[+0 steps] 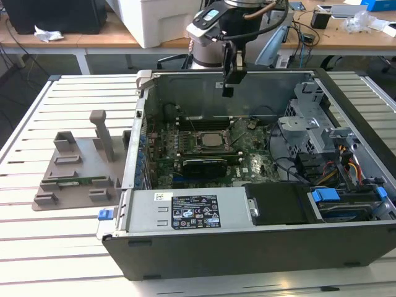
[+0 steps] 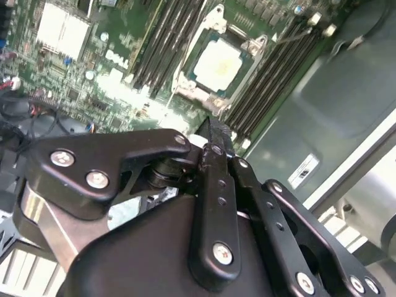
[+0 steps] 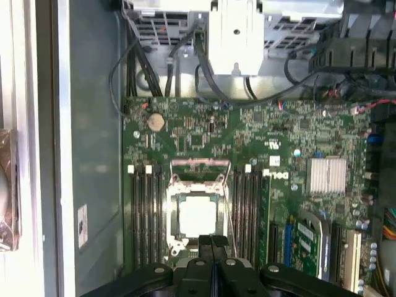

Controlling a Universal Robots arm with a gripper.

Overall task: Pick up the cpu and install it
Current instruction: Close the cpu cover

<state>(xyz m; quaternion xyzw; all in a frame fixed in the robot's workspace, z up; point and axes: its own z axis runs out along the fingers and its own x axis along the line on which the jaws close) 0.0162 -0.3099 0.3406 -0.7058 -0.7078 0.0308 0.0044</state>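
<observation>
The cpu (image 1: 209, 140) lies flat in the motherboard socket inside the open computer case, its silver top bright in both wrist views (image 2: 218, 64) (image 3: 197, 216). A metal frame (image 3: 199, 185) borders the socket. My gripper (image 1: 228, 90) hangs above the motherboard, well above the cpu and not touching it. Its black fingers are pressed together with nothing between them, as both wrist views show (image 3: 213, 242) (image 2: 210, 129).
The case (image 1: 247, 247) lies open on a slatted white table. A power supply (image 1: 185, 210) sits along its front, with a drive cage (image 1: 312, 117) and cables at the exterior view's right. Memory slots (image 3: 143, 213) flank the socket. A grey fixture (image 1: 77, 164) stands left of the case.
</observation>
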